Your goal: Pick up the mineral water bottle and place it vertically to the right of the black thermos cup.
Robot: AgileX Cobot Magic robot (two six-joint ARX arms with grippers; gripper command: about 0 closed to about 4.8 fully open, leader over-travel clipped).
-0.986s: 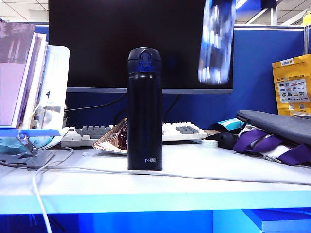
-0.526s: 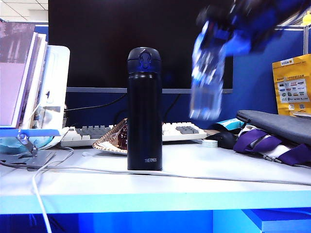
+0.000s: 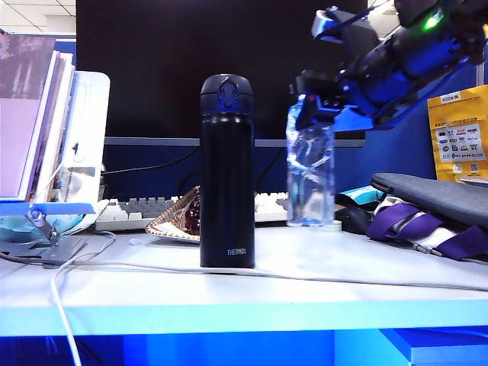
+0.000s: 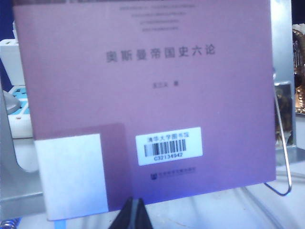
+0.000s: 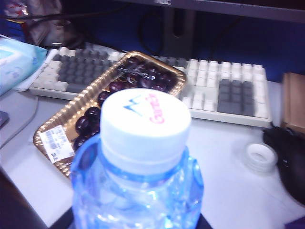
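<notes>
R gripper (image 3: 320, 103) clenched on the neck of the mineral water bottle (image 3: 309, 171), holding it upright w/ base still above the desk (image 3: 320, 259), right of the black thermos cup (image 3: 226, 171) and slightly farther back. White cap (image 5: 145, 126) faces the R wrist cam; gold tray (image 5: 52, 138) of dark fruit and keyboard (image 5: 228, 93) behind. L gripper (image 4: 135, 217) at far left, fingers pressed together, facing a purple book (image 4: 143, 95).
</notes>
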